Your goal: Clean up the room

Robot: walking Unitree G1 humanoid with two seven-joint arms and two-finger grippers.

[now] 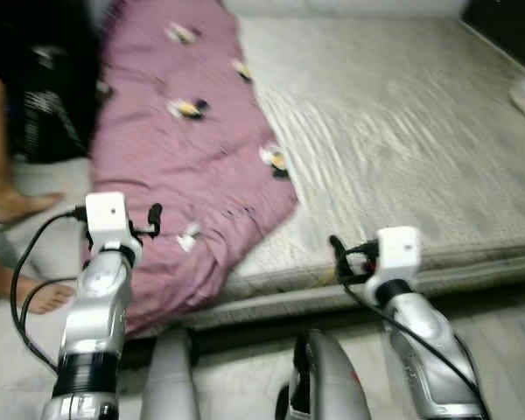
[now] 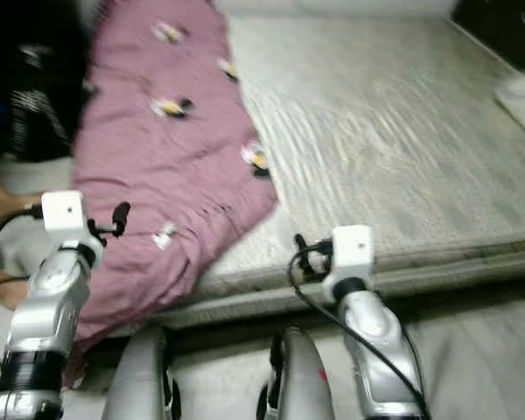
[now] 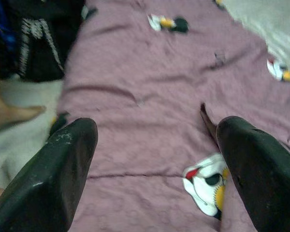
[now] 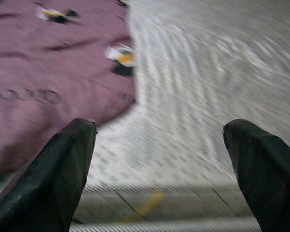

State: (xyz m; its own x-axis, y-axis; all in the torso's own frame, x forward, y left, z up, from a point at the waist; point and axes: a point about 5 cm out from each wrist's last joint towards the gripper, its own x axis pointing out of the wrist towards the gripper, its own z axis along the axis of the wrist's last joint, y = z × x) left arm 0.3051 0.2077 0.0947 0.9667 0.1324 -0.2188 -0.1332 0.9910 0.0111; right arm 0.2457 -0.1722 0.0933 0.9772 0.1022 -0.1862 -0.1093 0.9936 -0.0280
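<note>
Left tool (image 3: pixel 154 169) spread over purple blanket (image 1: pixel 184 157); right tool (image 4: pixel 159 169) seemingly open.

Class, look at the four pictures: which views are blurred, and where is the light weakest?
Both eye views are soft with motion blur, so the prints on the purple blanket smear; the right wrist view streaks the grey mattress; the left wrist view is sharpest, with the left claw open; the darkest part is the black bag.

Soft matt purple cloth blanket (image 1: pixel 179 166), grey woven textured mattress (image 1: pixel 394 131)
</note>
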